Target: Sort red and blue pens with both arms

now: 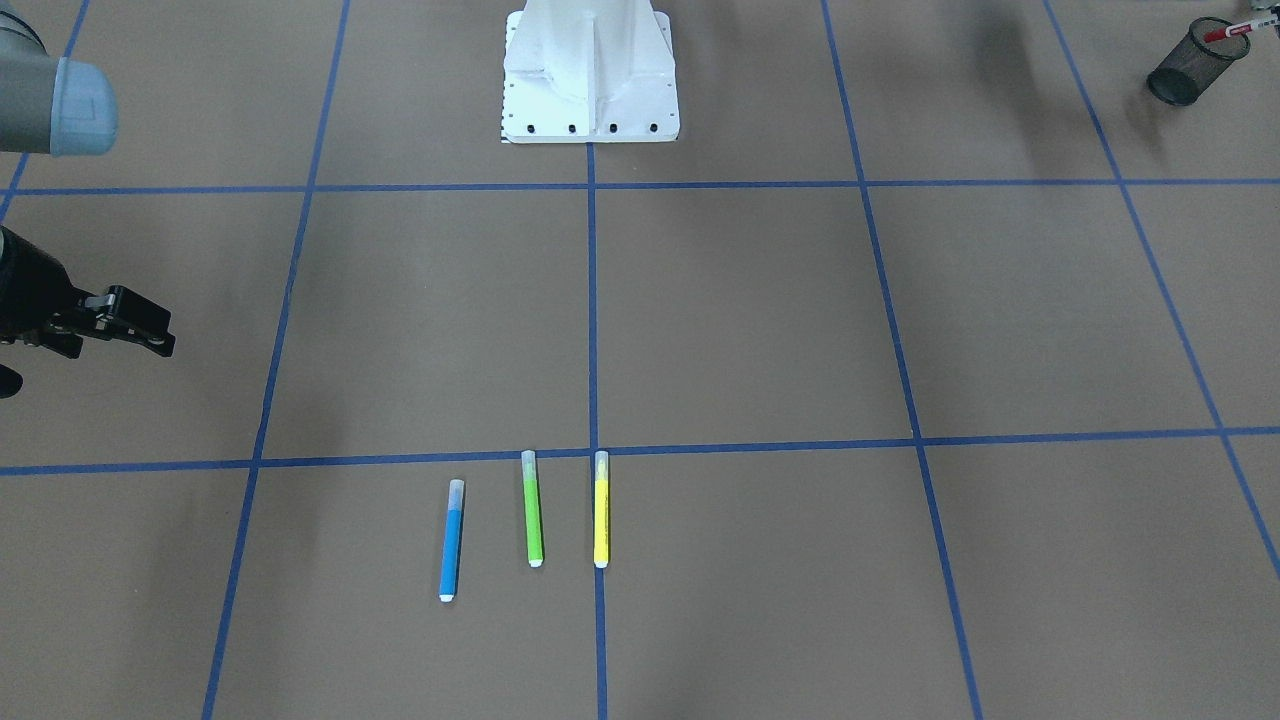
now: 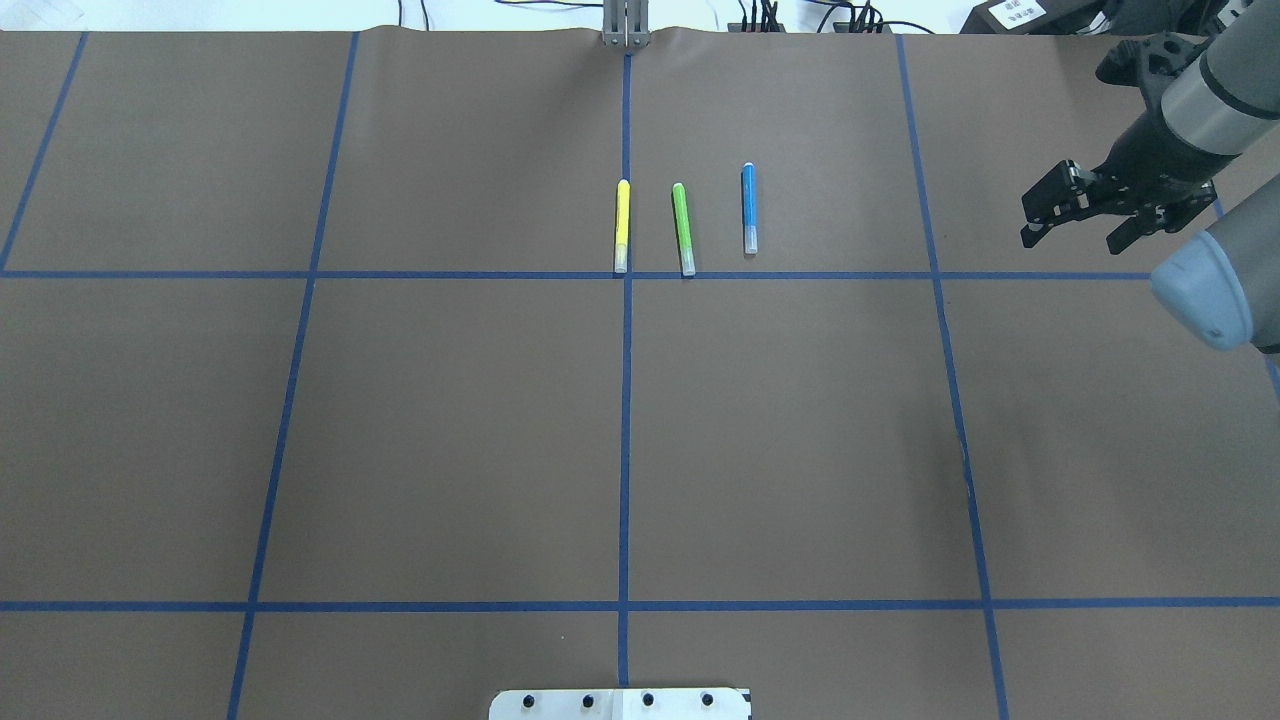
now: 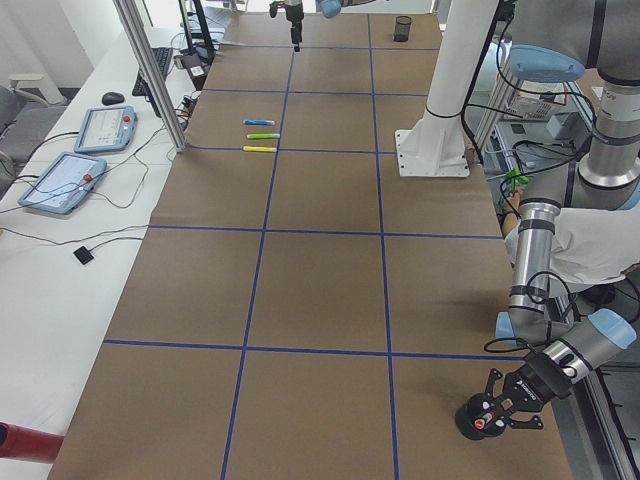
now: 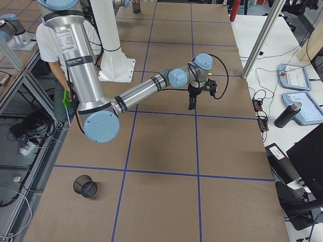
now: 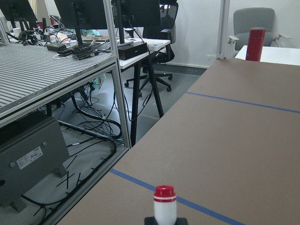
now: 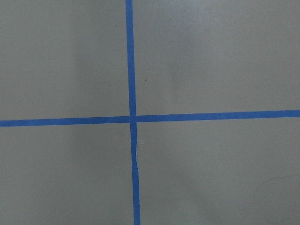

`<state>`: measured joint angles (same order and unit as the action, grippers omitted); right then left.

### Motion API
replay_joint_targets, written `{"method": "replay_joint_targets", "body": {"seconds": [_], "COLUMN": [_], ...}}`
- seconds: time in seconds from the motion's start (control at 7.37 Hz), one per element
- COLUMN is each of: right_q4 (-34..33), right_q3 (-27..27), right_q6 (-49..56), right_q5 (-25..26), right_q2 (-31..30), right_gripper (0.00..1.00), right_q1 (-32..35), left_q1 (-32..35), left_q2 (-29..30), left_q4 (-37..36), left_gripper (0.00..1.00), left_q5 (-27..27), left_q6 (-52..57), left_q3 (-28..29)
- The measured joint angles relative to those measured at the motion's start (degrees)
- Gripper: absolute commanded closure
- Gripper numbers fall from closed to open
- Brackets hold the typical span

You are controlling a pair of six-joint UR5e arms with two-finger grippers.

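The blue pen [image 1: 452,540] [image 2: 749,208] lies flat on the brown table, beside a green and a yellow marker. My right gripper [image 2: 1080,238] [image 1: 160,340] hovers open and empty, far out to the side of the blue pen. The red pen [image 1: 1228,31] is held at the mouth of a black mesh cup [image 1: 1185,75] on my left side. My left gripper [image 3: 505,405] is right beside that cup. In the left wrist view the red pen [image 5: 164,204] rises from a small black shape at the bottom edge. That gripper still holds it.
The green marker [image 1: 533,508] and the yellow marker [image 1: 601,510] lie parallel to the blue pen, by a blue tape line. Another mesh cup [image 4: 85,185] stands at the table's right end. The white pedestal [image 1: 590,80] is at the robot's side, with a person [image 4: 50,50] behind it.
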<state>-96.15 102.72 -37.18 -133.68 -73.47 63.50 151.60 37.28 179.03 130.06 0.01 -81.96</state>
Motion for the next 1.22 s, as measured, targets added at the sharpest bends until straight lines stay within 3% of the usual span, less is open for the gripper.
{"method": "replay_joint_targets", "body": {"seconds": [0.27, 0.41, 0.54, 0.68, 1.22], "right_q4": [0.0, 0.0, 0.0, 0.0, 0.0], "right_q3": [-0.07, -0.07, -0.07, -0.07, 0.01], "right_q6": [0.0, 0.0, 0.0, 0.0, -0.04], "right_q5": [0.0, 0.0, 0.0, 0.0, 0.0], "right_q2": [0.0, 0.0, 0.0, 0.0, 0.0], "right_gripper": [0.0, 0.0, 0.0, 0.0, 0.0], "right_q1": [-0.09, -0.11, -0.12, -0.12, -0.13], "left_q1": [0.62, 0.73, 0.82, 0.89, 0.93], "left_q2": [0.21, 0.24, 0.25, 0.25, 0.71], "left_q4": [-0.09, -0.07, -0.01, 0.01, -3.02], "left_gripper": [0.7, 0.53, 0.47, 0.09, 0.09], "left_q5": [0.38, 0.45, 0.53, 0.61, 2.32], "left_q6": [0.59, 0.83, 0.99, 1.43, 3.09], "left_q3": [0.36, 0.75, 1.11, 1.35, -0.11]}}
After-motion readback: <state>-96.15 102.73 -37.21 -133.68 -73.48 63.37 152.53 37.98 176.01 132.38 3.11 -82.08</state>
